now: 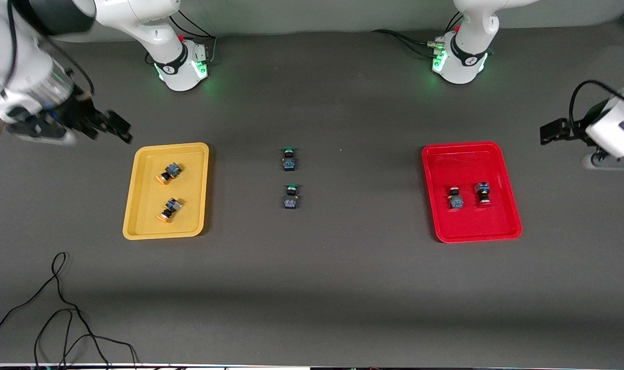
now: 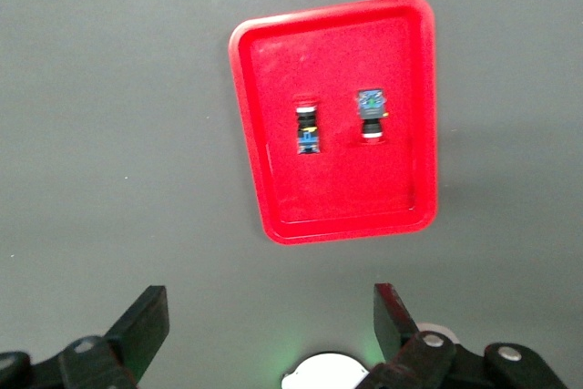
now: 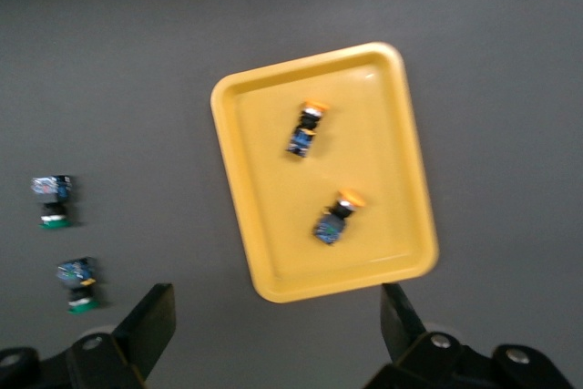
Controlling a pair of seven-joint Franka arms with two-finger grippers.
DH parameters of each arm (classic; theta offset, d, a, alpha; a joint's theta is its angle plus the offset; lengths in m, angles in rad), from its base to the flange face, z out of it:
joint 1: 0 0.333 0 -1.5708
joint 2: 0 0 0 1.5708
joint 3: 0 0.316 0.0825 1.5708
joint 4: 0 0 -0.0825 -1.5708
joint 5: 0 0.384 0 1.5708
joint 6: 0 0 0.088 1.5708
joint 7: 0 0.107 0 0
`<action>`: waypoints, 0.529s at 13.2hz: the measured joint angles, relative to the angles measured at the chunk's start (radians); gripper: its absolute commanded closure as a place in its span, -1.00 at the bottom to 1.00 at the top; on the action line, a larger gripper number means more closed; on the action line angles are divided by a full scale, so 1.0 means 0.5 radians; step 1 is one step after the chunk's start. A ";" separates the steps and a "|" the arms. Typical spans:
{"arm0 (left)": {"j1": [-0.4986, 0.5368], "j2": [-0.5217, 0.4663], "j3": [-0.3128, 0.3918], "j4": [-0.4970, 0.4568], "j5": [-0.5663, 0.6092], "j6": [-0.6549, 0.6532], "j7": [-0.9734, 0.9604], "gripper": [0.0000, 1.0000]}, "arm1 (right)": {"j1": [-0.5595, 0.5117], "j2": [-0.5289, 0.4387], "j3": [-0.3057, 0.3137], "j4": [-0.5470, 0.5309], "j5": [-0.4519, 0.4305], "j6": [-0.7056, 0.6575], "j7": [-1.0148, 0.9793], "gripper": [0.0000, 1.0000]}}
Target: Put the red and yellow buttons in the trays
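Observation:
The yellow tray (image 1: 137, 216) lies toward the right arm's end of the table and holds two orange-yellow-capped buttons (image 1: 169, 173) (image 1: 170, 209). It shows in the right wrist view (image 3: 246, 198) with both buttons (image 3: 306, 128) (image 3: 335, 217). The red tray (image 1: 502, 216) lies toward the left arm's end and holds two red-capped buttons (image 1: 455, 198) (image 1: 483, 193). It shows in the left wrist view (image 2: 264, 152) with both buttons (image 2: 307, 127) (image 2: 370, 114). My right gripper (image 1: 114, 126) is open and empty, up beside the yellow tray. My left gripper (image 1: 553, 131) is open and empty, up at the table's end beside the red tray.
Two green-capped switches (image 1: 289, 158) (image 1: 291, 196) stand mid-table between the trays, and show in the right wrist view (image 3: 53, 199) (image 3: 78, 283). A loose black cable (image 1: 60, 308) lies near the front edge at the right arm's end. The arm bases (image 1: 181, 64) (image 1: 458, 59) stand along the back.

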 measured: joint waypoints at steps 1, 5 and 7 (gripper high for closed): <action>-0.030 -0.026 0.004 0.013 -0.016 -0.019 0.000 -1.00 | -0.015 -0.064 0.013 0.009 -0.030 -0.043 -0.035 -1.00; -0.361 -0.034 0.258 0.098 -0.046 -0.048 -0.001 -0.99 | -0.091 -0.054 -0.002 0.195 -0.013 -0.142 -0.284 -1.00; -0.380 -0.019 0.292 0.118 -0.077 -0.044 -0.001 -1.00 | -0.091 0.065 -0.010 0.350 0.005 -0.217 -0.303 -1.00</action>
